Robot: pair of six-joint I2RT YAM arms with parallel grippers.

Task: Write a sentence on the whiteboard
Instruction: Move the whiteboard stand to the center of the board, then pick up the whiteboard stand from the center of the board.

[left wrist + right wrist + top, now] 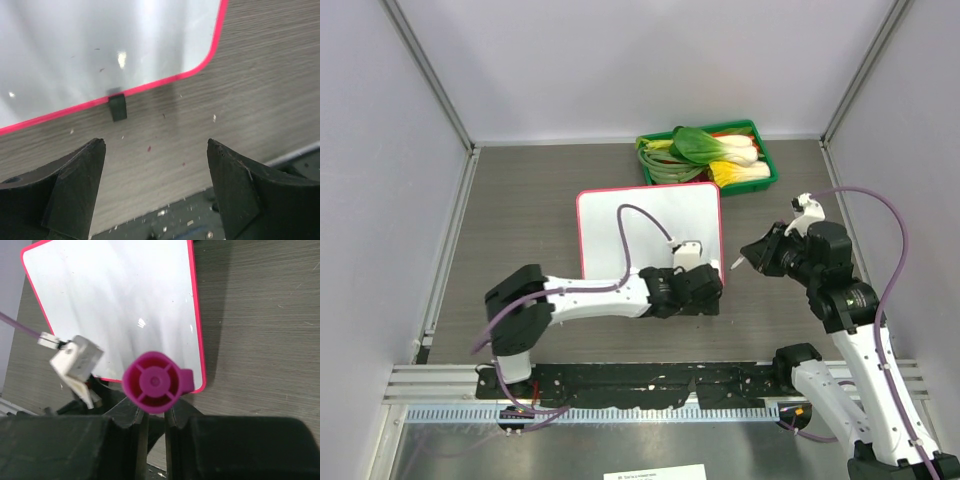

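Overhead, the whiteboard (pixel 650 225) lies flat in the middle of the table (pixel 520 200), its writing face blank. Just beyond its far right corner is a green tray (pixel 772 172) of leafy vegetables (pixel 705 145). The left gripper (pixel 705 292) sits at the board's near right corner, and the right gripper (pixel 760 255) hovers just right of the board's right edge, a white tip poking out toward the board.

The left wrist view adds what the top view hides. The left gripper's black fingers (pixel 75 170) are spread wide with nothing between them, above bare table just near of the pink frame and one small black foot (pixel 117 106).

The right wrist view looks down the magenta butt of a marker (pixel 155 382), pinched between the right gripper's fingers (pixel 135 422). The board lies beyond it to the left.
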